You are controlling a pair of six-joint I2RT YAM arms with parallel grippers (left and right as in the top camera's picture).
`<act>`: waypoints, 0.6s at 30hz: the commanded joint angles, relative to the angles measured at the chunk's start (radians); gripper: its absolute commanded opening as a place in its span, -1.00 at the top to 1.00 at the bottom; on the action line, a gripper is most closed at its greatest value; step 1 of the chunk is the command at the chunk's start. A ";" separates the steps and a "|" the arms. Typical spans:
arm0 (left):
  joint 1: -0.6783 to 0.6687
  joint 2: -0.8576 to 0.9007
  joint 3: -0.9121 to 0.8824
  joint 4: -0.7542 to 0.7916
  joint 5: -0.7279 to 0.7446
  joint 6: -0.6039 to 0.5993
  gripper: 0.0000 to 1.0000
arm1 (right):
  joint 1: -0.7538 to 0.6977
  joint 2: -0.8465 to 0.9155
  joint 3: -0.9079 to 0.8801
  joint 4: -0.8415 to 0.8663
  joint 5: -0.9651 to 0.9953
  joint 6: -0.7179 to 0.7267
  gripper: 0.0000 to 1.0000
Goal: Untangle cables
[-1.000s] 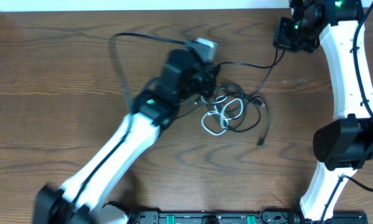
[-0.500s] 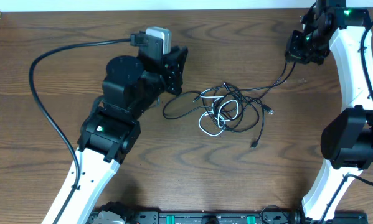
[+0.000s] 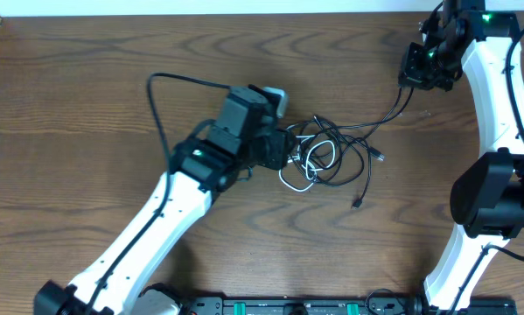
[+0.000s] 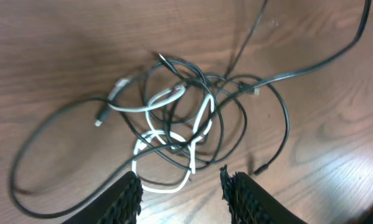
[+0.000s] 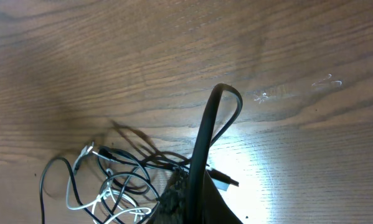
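The cables (image 3: 324,159) lie in a tangle of thin black and white cords at the table's middle. My left gripper (image 3: 287,150) sits at the tangle's left edge. In the left wrist view it (image 4: 181,194) stands open, with a white loop (image 4: 164,186) of the cables (image 4: 186,124) just ahead of the fingertips and nothing pinched. My right gripper (image 3: 416,79) is at the back right, shut on one black cable (image 3: 388,114) that runs down to the tangle. In the right wrist view that cable (image 5: 205,130) rises out of the shut gripper (image 5: 195,196) and bends over.
A loose black plug end (image 3: 358,203) trails out at the tangle's front right. The left arm's own thick black cable (image 3: 157,96) loops over the table behind it. The right arm's white links (image 3: 489,114) run along the right edge. An equipment strip (image 3: 288,306) lines the front.
The left arm swung out to the left, then came back to the tangle's left edge, and its jaws have opened. The right gripper shifted slightly right and stays shut on the black cable.
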 commanded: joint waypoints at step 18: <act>-0.048 0.224 -0.010 0.133 0.047 0.018 0.02 | 0.003 0.009 -0.003 -0.002 -0.010 -0.025 0.98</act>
